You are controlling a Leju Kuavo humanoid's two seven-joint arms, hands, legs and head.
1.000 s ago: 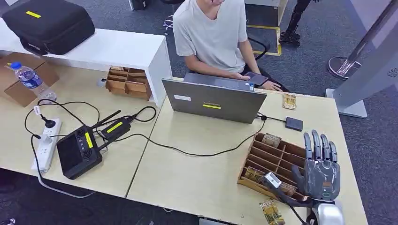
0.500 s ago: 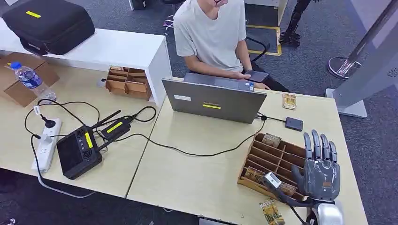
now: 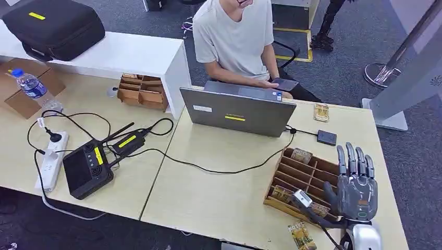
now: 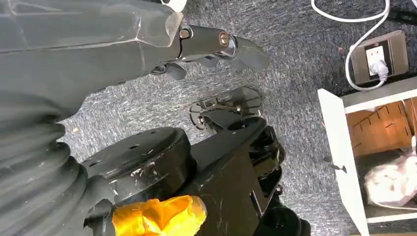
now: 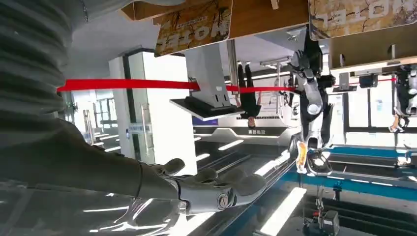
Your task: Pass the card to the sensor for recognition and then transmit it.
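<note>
Right hand (image 3: pixel 357 194) is up at the near right corner of the table (image 3: pixel 219 192), fingers straight and spread, holding nothing, hovering at the right end of the wooden slotted organizer (image 3: pixel 302 182). Cards sit in the organizer: one in a far slot (image 3: pixel 301 154), more along its near edge (image 3: pixel 281 194). Another card (image 3: pixel 301 235) lies flat on the table just near of the organizer. The small black sensor (image 3: pixel 327 137) sits further back, cabled to the laptop (image 3: pixel 237 110). Left hand (image 4: pixel 216 46) hangs over the carpet, fingers loosely extended, nothing in it. Person (image 3: pixel 234 39) sits behind the laptop holding a phone (image 3: pixel 283 84).
</note>
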